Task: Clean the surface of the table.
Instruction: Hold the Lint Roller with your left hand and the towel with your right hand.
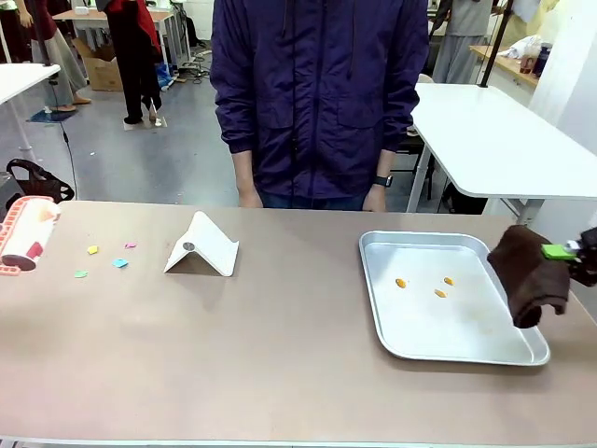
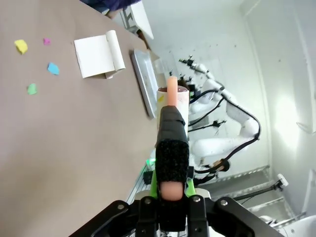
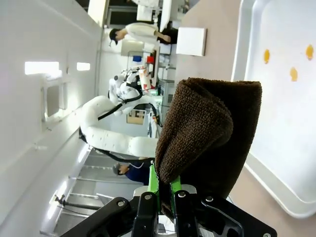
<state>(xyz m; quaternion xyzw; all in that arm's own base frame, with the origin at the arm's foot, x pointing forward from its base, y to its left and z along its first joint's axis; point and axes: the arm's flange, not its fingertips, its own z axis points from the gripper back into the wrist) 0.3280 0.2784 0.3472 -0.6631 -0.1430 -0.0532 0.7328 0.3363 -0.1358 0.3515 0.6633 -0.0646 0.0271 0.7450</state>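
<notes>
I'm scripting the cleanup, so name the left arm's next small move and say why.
Probably sweep the left tool, shut on the lint roller, across to the coloured paper scraps and roll over them: they lie loose on the table close beside the roller, apart from it.

Bright, even light; faint shadows on the table (image 1: 280,373); wrist views wash out white (edges bend, wide-angle).

The taupe table (image 1: 280,373) (pale-edged) bears coloured scraps (image 1: 120,263) at its left.
</notes>
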